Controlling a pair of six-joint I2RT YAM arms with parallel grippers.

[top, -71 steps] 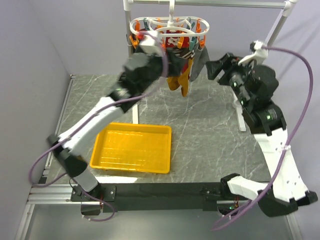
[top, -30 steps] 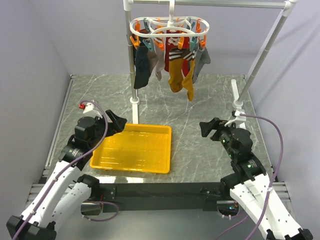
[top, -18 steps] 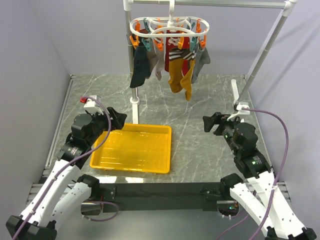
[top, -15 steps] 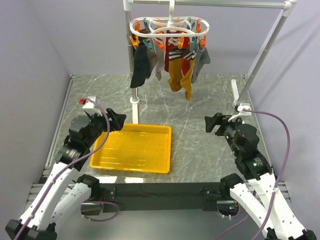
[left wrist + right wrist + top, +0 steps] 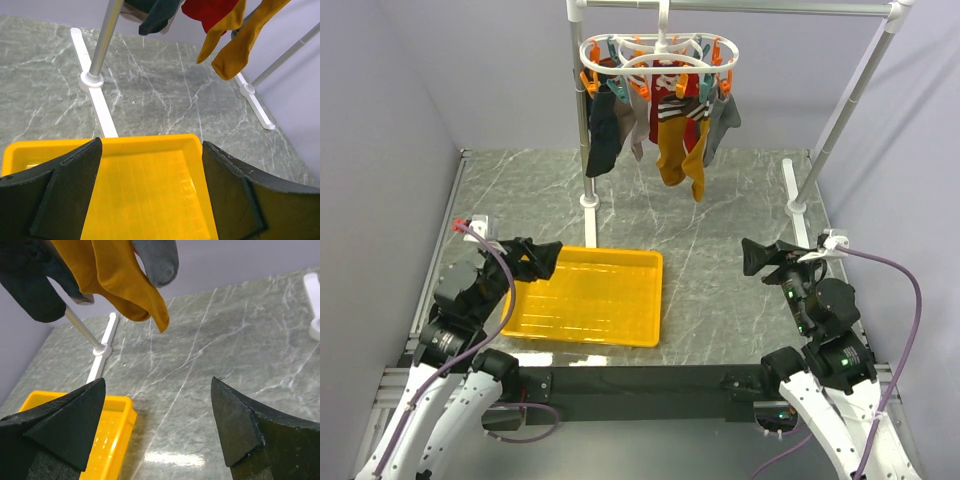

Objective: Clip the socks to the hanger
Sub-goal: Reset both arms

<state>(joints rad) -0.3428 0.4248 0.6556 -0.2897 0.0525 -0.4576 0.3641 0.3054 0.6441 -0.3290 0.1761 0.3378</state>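
The mustard-brown socks [image 5: 682, 150] with striped cuffs hang clipped from the white oval hanger [image 5: 658, 53] on the rack at the back. Their toes show in the left wrist view [image 5: 235, 42] and the right wrist view [image 5: 120, 280]. My left gripper [image 5: 542, 258] is open and empty, high over the left end of the yellow tray [image 5: 588, 296]. In its wrist view the gripper [image 5: 150, 165] frames the tray [image 5: 150, 195]. My right gripper [image 5: 760, 256] is open and empty above the table at the front right, and shows in its wrist view [image 5: 160, 405] too.
Dark navy [image 5: 602, 135], grey [image 5: 722, 118] and red socks [image 5: 665, 105] also hang from the hanger. The white rack has a left pole [image 5: 582, 130], a slanted right pole [image 5: 845, 105] and floor feet [image 5: 792, 190]. The yellow tray holds nothing.
Both arms have drawn back from the hanger to the near edge of the table. The socks stay hanging, swinging slightly.
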